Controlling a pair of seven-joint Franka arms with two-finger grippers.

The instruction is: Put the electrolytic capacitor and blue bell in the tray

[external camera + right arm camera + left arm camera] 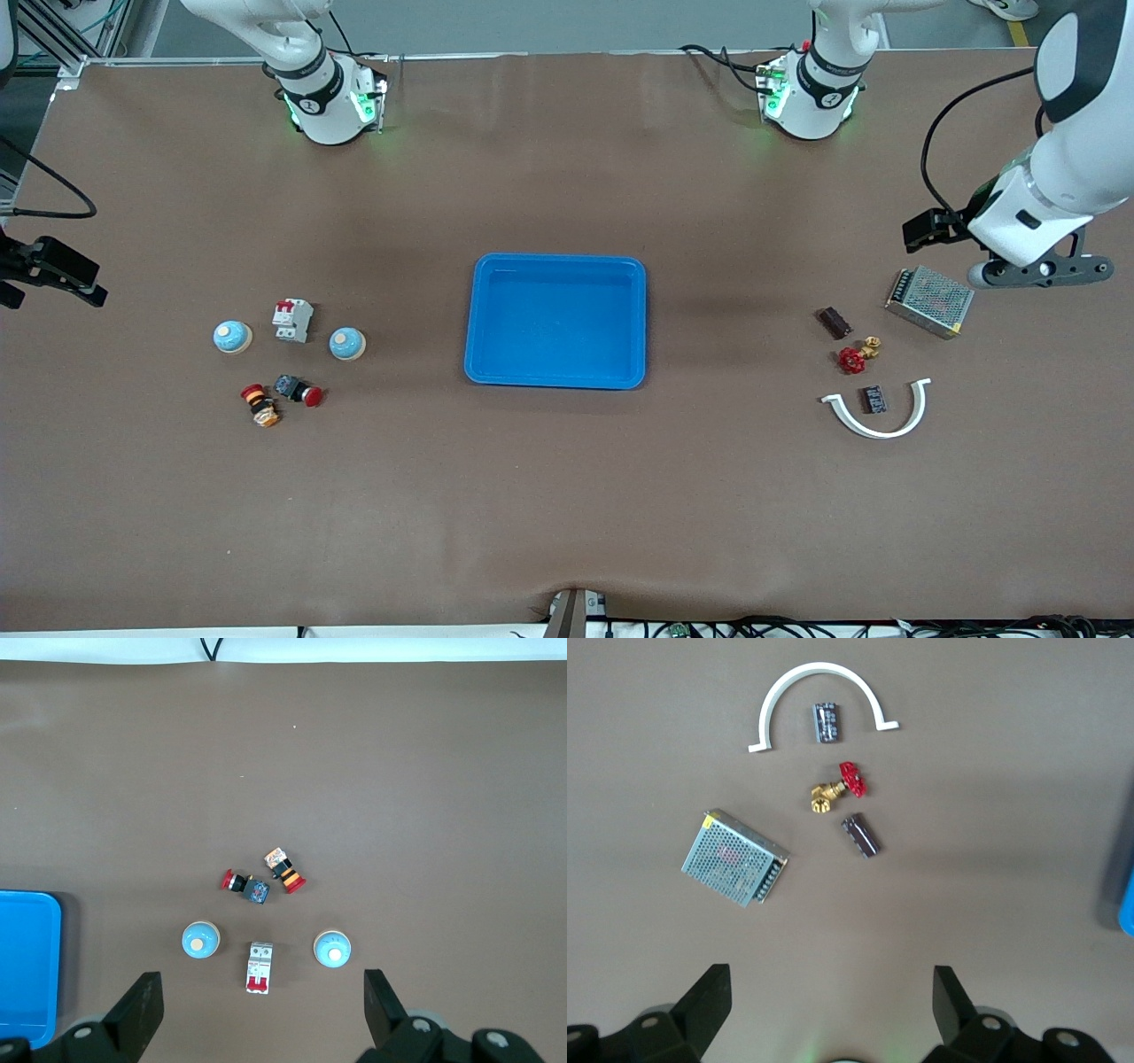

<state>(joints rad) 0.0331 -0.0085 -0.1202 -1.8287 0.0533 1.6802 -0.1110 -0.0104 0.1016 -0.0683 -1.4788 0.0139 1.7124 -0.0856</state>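
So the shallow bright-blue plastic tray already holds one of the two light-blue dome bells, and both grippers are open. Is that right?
Not quite. The shallow bright-blue plastic tray is empty in the front view; both light-blue dome bells sit on the table toward the right arm's end. The left gripper and right gripper are open, as stated.

Brown table (567,496): tray (555,372), bells (347,344), capacitors (875,399).
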